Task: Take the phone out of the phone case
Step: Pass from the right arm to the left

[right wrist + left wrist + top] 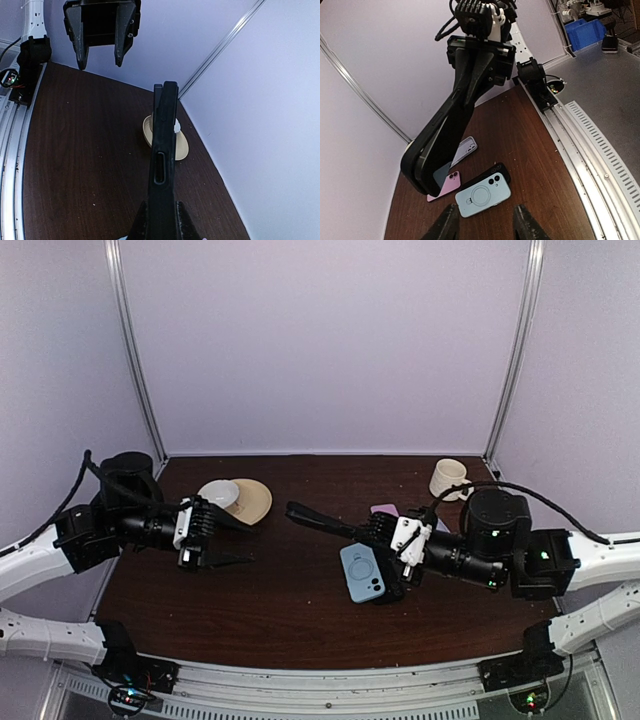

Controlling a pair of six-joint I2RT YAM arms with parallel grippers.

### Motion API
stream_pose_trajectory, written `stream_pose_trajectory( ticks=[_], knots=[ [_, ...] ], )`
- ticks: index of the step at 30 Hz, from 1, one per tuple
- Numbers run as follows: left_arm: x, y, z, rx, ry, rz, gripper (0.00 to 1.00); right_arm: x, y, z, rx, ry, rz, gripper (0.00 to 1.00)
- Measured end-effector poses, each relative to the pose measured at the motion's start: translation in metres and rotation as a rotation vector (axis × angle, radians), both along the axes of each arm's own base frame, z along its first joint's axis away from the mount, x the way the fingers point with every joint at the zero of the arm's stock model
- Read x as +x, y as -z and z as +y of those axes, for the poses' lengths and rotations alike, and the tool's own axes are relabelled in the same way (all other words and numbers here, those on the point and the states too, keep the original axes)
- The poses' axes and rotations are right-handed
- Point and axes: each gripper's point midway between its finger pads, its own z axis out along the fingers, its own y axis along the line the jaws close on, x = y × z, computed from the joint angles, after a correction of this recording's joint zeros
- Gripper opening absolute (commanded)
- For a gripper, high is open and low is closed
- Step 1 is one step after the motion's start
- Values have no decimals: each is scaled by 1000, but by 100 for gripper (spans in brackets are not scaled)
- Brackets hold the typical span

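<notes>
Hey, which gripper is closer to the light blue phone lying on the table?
Right. The right gripper, shut on the black phone case, is nearer the light blue phone, though well above it; the left gripper, open, is far off to its left.

Robotics lab, white panel enclosure (320,340), slotted aluminium rail (590,145), blue parts bins (585,31) beyond

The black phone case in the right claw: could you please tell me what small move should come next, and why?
Probably bring the left claw in to the free end of the black phone case. The right claw is shut on its other end, holding it above the table; the left claw is open, empty and apart from it.
</notes>
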Motion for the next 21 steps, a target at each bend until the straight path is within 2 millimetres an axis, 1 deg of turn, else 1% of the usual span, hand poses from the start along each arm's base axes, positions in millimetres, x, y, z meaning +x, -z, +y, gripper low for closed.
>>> stream_pose_trajectory(
  ticks=[4, 16, 21],
  knots=[
    [-6, 2, -2, 0, 44, 12, 44, -7, 0, 3, 22, -43, 23, 0],
    [-16, 5, -5, 1, 114, 46, 44, -27, 0, 14, 49, -169, 59, 0],
    [-18, 7, -6, 4, 131, 63, 44, -33, 4, 18, 39, -204, 70, 0]
  ],
)
